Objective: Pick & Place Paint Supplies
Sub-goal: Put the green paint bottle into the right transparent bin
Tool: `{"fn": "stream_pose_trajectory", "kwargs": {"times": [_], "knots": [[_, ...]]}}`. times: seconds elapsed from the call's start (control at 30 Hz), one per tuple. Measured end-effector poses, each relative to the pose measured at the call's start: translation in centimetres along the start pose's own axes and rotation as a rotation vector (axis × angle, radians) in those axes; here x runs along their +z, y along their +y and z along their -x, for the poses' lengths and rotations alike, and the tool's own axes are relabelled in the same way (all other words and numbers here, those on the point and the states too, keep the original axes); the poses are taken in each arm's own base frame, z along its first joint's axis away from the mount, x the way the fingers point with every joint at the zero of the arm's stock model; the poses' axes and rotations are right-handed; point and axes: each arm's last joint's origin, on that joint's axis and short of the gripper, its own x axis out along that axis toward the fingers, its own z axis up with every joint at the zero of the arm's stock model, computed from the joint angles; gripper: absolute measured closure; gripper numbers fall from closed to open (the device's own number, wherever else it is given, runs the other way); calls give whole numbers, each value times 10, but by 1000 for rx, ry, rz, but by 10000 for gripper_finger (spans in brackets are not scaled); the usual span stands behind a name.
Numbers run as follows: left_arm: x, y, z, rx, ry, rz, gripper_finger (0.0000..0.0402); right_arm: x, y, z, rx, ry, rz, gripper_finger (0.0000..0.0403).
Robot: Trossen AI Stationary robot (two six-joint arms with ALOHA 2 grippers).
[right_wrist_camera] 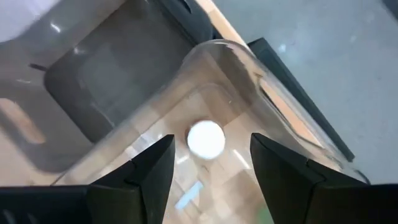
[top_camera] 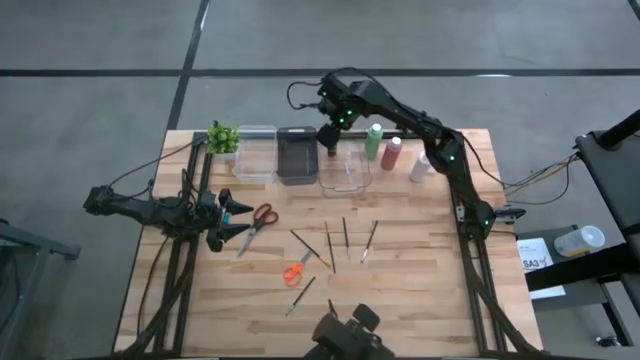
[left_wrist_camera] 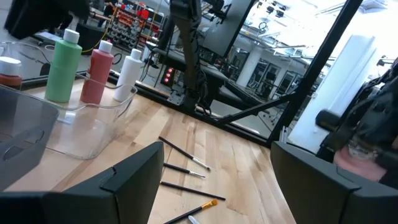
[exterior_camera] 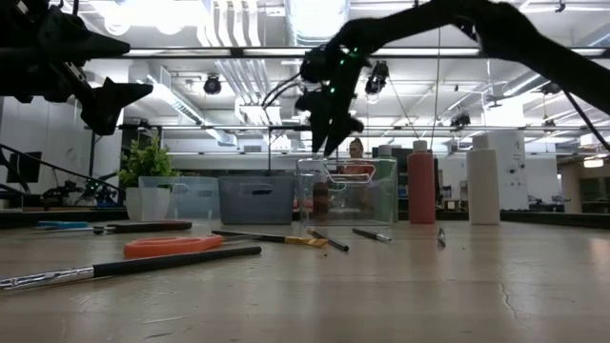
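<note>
The right tool point(top_camera: 331, 146) hangs above the clear bin point(top_camera: 357, 184), fingers apart and empty. A tiny brown bottle point(right_wrist_camera: 206, 138) (white cap up) stands inside that bin. Beside the bin stand green point(top_camera: 373, 140), dark red point(top_camera: 391, 153) and white point(top_camera: 421, 166) bottles. The left tool point(top_camera: 240, 219), fingers apart, waits near the scissors point(top_camera: 259, 222).
</note>
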Motion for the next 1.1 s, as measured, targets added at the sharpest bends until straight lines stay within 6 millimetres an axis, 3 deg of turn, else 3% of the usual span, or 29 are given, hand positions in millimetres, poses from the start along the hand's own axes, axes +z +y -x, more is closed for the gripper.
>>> {"fn": "stream_pose_trajectory", "kwargs": {"times": [0.2,0.33,0.57,0.73,0.9,1.1], "knots": [[0,0,0,0,0,0,99,-8,-5,44,-50,-11,-11,195],[0,0,0,0,0,0,99,-15,-12,59,-141,18,-18,195],[0,0,0,0,0,0,99,-25,-32,64,-201,108,-71,191],[0,0,0,0,0,0,99,-29,-48,72,-208,137,-87,158],[0,0,0,0,0,0,99,-35,-54,80,-211,142,-76,131],[0,0,0,0,0,0,99,-51,-57,75,-216,169,-78,140]]}}
